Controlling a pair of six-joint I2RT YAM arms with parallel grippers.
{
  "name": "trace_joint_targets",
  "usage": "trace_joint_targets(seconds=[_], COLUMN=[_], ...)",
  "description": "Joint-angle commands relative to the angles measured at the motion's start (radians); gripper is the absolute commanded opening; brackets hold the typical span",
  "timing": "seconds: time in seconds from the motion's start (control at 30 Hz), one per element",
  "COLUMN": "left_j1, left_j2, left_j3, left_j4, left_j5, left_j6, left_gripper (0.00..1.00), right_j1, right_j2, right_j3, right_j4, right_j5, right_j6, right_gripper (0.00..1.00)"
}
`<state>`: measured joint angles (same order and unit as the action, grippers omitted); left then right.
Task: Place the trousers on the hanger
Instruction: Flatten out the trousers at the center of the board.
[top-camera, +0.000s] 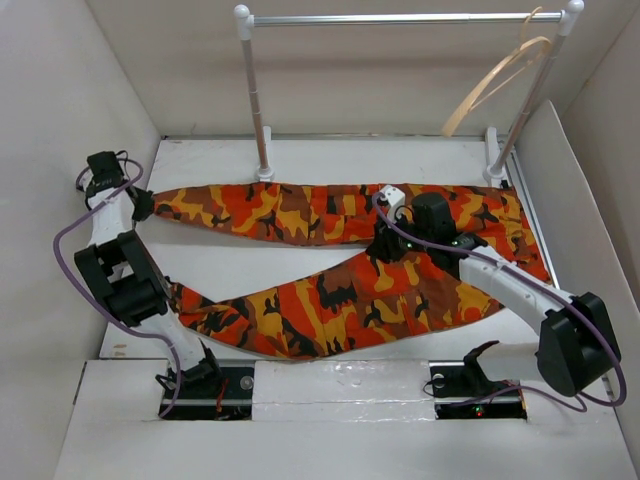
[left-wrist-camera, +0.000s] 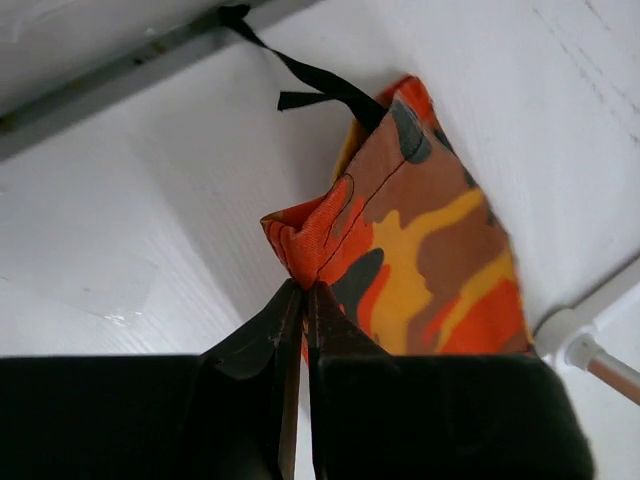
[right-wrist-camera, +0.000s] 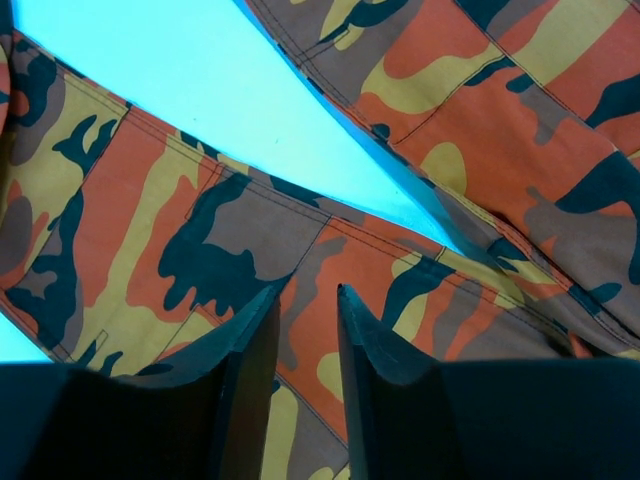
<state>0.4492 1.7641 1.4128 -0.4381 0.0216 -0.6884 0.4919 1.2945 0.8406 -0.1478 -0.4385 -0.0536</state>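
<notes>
Orange, red, yellow and dark camouflage cloth, the trousers (top-camera: 330, 300), lies flat on the white worktop (top-camera: 250, 262) in front of the clothes rail (top-camera: 400, 18) — waist below the rail's right end, both legs running left. Left fingers (left-wrist-camera: 270, 335) are pressed together on the hem of the leg nearer the rail, out past its left post. Right fingers (right-wrist-camera: 250, 345) stand a narrow gap apart over the crotch, cloth showing between them — whether they touch it cannot be told. The hanger (top-camera: 483, 84) hangs at the rail's right end, well apart from the trousers. Pale walls enclose the rail.
</notes>
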Motion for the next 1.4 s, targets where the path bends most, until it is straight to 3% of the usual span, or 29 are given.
trace_joint_targets(seconds=[0.0, 0.07, 0.1, 0.23, 0.27, 0.37, 0.4, 0.43, 0.53, 0.67, 0.7, 0.8, 0.9, 1.07, 1.3, 1.33, 1.37], left_j1=[0.057, 0.066, 0.066, 0.066, 0.066, 0.056, 0.055, 0.045, 0.023, 0.0, -0.019, -0.088, -0.185, -0.289, -0.32, -0.32, -0.32], left_j2=[-0.017, -0.017, 0.054, 0.016, -0.032, -0.127, -0.146, -0.161, -0.239, -0.415, -0.446, -0.549, -0.62, -0.692, -0.727, -0.724, -0.718], left_j3=[-0.02, 0.012, 0.026, 0.008, -0.001, -0.037, -0.041, -0.054, -0.093, -0.201, -0.219, -0.245, -0.227, -0.172, -0.158, -0.143, -0.132], left_j4=[-0.004, -0.069, -0.07, -0.099, -0.085, -0.065, -0.068, -0.074, -0.088, 0.02, 0.045, 0.073, 0.053, -0.031, -0.008, -0.007, -0.007], left_j5=[-0.061, -0.061, -0.061, -0.103, -0.094, -0.071, -0.072, -0.072, -0.063, 0.195, 0.243, 0.291, 0.273, 0.195, 0.204, 0.213, 0.233], left_j6=[0.023, 0.044, 0.047, 0.066, 0.07, 0.088, 0.095, 0.096, 0.098, 0.089, 0.089, 0.073, 0.07, 0.098, 0.113, 0.113, 0.109], left_gripper=[0.0, 0.01, 0.05, 0.22, 0.33, 0.5, 0.5, 0.5, 0.5, 0.4, 0.37, 0.31, 0.28, 0.28, 0.28, 0.28, 0.28], right_j1=[-0.003, 0.007, 0.007, 0.078, 0.1, 0.196, 0.22, 0.243, 0.342, 0.444, 0.477, 0.537, 0.569, 0.622, 0.654, 0.654, 0.665], right_j2=[-0.026, -0.02, -0.015, 0.058, 0.08, 0.187, 0.212, 0.236, 0.33, 0.46, 0.506, 0.59, 0.669, 0.847, 0.994, 1.005, 1.012], right_j3=[0.006, 0.008, 0.012, 0.067, 0.089, 0.187, 0.207, 0.245, 0.307, 0.44, 0.46, 0.524, 0.589, 0.693, 0.799, 0.805, 0.813], right_j4=[0.005, 0.005, 0.007, 0.005, -0.016, -0.055, -0.055, -0.053, -0.053, -0.056, -0.049, 0.011, 0.099, 0.2, 0.232, 0.235, 0.252], right_j5=[-0.02, -0.028, -0.031, -0.058, -0.063, -0.089, -0.1, -0.127, -0.137, -0.149, -0.155, -0.17, -0.204, -0.233, -0.212, -0.204, -0.203], right_j6=[-0.022, -0.025, -0.028, -0.061, -0.095, -0.149, -0.155, -0.161, -0.187, -0.187, -0.183, -0.143, -0.071, 0.052, 0.187, 0.196, 0.218], right_gripper=[0.4, 0.46, 0.54, 0.64, 0.64, 0.42, 0.18, 0.09, 0.01, 0.17, 0.25, 0.45, 0.59, 0.6, 0.59, 0.57, 0.45])
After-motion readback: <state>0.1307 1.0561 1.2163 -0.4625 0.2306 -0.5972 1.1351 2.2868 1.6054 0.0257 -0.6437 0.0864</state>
